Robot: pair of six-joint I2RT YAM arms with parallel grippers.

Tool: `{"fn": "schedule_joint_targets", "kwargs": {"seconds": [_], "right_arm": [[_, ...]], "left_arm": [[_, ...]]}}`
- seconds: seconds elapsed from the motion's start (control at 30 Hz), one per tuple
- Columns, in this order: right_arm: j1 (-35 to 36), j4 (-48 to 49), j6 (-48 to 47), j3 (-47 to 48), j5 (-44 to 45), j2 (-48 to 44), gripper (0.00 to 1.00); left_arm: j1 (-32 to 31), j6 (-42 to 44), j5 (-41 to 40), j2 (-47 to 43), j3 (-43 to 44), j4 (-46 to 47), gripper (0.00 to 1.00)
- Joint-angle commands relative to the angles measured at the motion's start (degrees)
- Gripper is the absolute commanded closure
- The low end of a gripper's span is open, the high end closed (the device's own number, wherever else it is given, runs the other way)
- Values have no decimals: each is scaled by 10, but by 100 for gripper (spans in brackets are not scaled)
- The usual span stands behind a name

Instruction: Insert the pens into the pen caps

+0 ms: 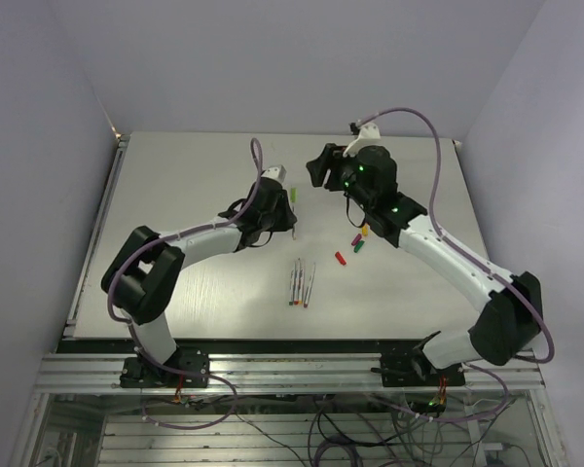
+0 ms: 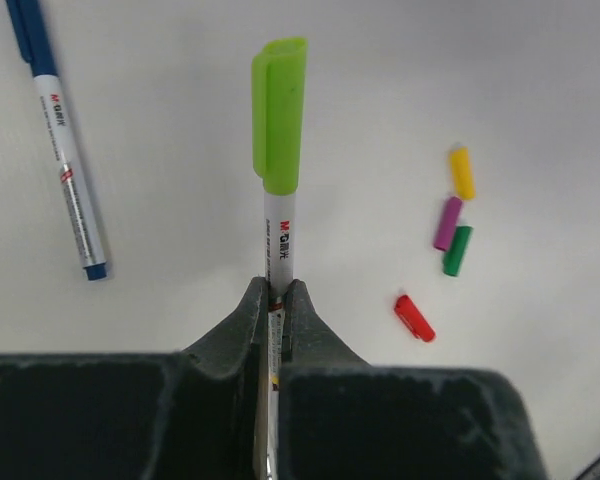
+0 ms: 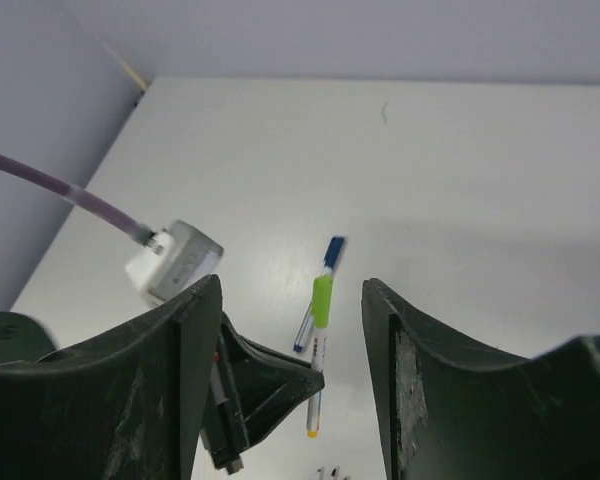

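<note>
The left gripper (image 2: pixel 280 295) is pressed tight on a pen (image 2: pixel 279 240), pinching its white barrel. A lime cap (image 2: pixel 280 115) sits over the pen's far end and looks seated, so this pen appears done. It is held over the middle of the table (image 1: pixel 175 195). The right gripper (image 3: pixel 292 305) hangs just beyond it toward the far edge, jaws spread and holding nothing.

Just beside the held pen lies a blue pen (image 2: pixel 68 170) with blue at both ends. It seems capped as well, though the seating is hard to confirm.

Four caps remain loose right of the table's centre. The yellow cap (image 2: pixel 462 172), purple cap (image 2: pixel 447 222) and green cap (image 2: pixel 457 250) cluster together, and the red cap (image 2: pixel 414 318) lies a little apart. A bunch of bare pens (image 1: pixel 301 284) waits near the middle of the near edge.

By my reckoning about a third is done, and the lime-capped pen has not yet been set down.
</note>
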Motion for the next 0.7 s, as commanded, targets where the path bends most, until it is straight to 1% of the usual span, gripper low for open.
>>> {"fn": "schedule_joint_targets", "kwargs": {"seconds": [0.0, 0.1, 0.2, 0.3, 0.43, 0.53, 0.67], "right_arm": [[1, -6, -12, -15, 91, -52, 43], [0, -30, -7, -44, 137, -71, 43], [-1, -50, 8, -71, 153, -91, 43], [-1, -66, 29, -93, 164, -109, 44], [-2, -78, 49, -114, 171, -129, 44], [-3, -83, 56, -116, 174, -137, 44], [-3, -89, 60, -134, 175, -139, 44]], "left_arm": [[5, 12, -54, 30, 64, -47, 93], [12, 32, -74, 67, 115, -86, 93], [21, 52, -95, 110, 173, -130, 92], [31, 66, -112, 170, 248, -194, 91], [41, 80, -128, 234, 328, -278, 89], [44, 89, -134, 256, 358, -310, 87], [46, 88, -138, 262, 360, -318, 86]]}}
